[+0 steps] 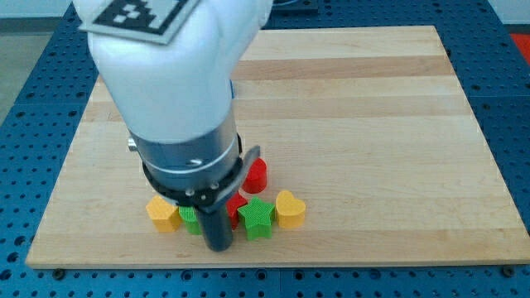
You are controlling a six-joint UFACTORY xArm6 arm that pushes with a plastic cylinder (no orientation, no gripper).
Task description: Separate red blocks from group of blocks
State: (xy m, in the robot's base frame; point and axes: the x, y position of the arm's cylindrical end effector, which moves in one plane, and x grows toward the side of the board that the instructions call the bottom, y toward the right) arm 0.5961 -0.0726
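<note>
A cluster of blocks lies near the view's bottom edge of the wooden board (373,124). A red cylinder (257,175) sits at the cluster's top right. A second red block (237,204) is mostly hidden behind the rod. A green star (257,218) lies right of the rod, with a yellow heart (290,209) to its right. A yellow block (162,213) and a green block (190,218) lie left of the rod. My tip (218,245) rests between the green block and the green star, just below the hidden red block.
The arm's large white and grey body (178,91) covers the board's left-middle part and may hide more blocks. A blue perforated table (33,74) surrounds the board. The board's bottom edge runs just below the cluster.
</note>
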